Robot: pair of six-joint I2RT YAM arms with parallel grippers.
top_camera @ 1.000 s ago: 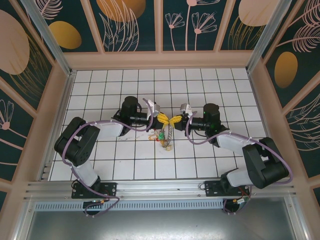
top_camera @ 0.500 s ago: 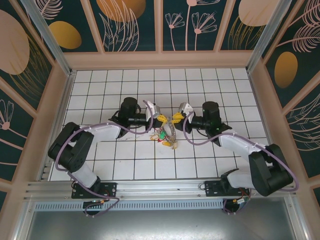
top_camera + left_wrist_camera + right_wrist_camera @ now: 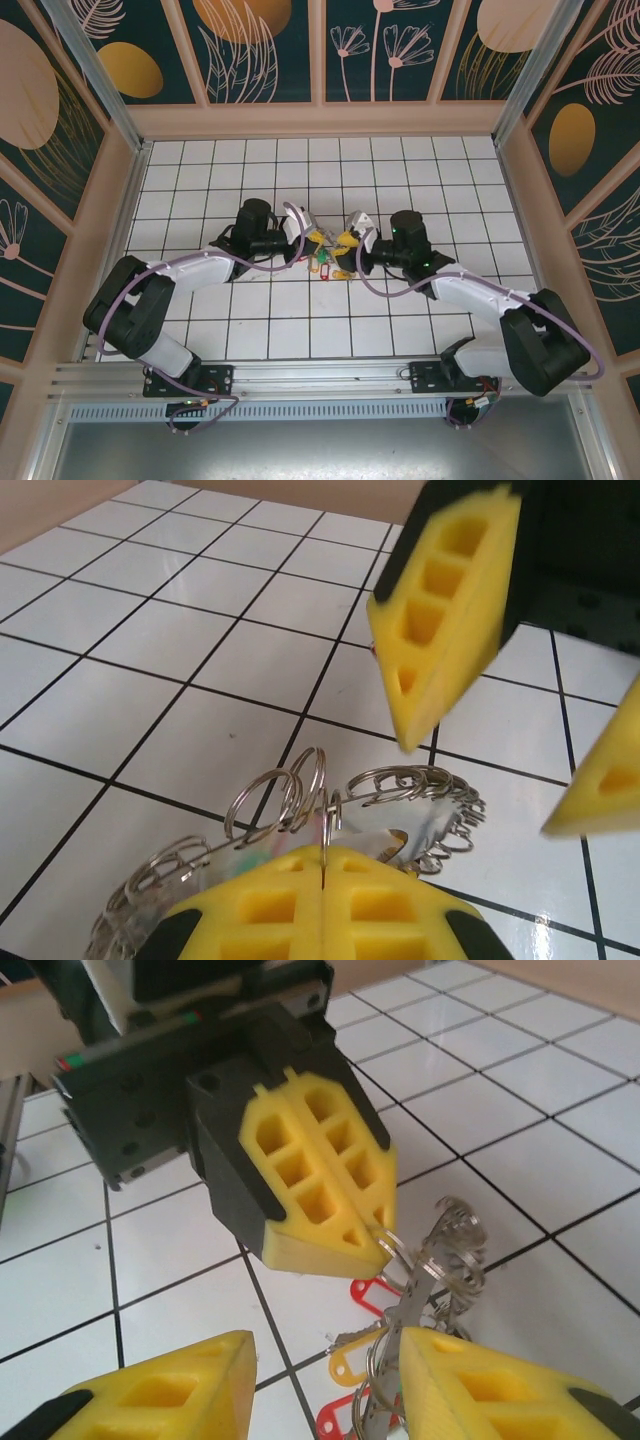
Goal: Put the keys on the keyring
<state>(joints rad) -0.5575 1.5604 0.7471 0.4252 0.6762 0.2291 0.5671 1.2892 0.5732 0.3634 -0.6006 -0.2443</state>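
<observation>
Both left fingers are clenched flat against each other, and a thin loop of the keyring is nipped in the seam between them. The right fingers stand well apart, released, with nothing clamped between them.

The white tiled table carries both arms. The left arm reaches in from the near left and the right arm from the near right. They meet tip to tip near the middle of the table, the left gripper just beside the right gripper.

From the right wrist, the left gripper points down and to the right. The keyring hangs from its tip as a collapsed band of small silver loops. Its long axis drops from that tip toward the tiles, passing close by the inner edge of one finger of the right gripper. From above, the bundle runs from the fingertips toward the near side, slightly right.

The keys sit at the near end of that bundle, just near of both grippers. A green head is farthest, a red one nearer, and a yellow one to the right, lying roughly left to right. From the right wrist, red and yellow heads hang above the tiles from the keyring. The metal blades are too small to tell which way they point.
</observation>
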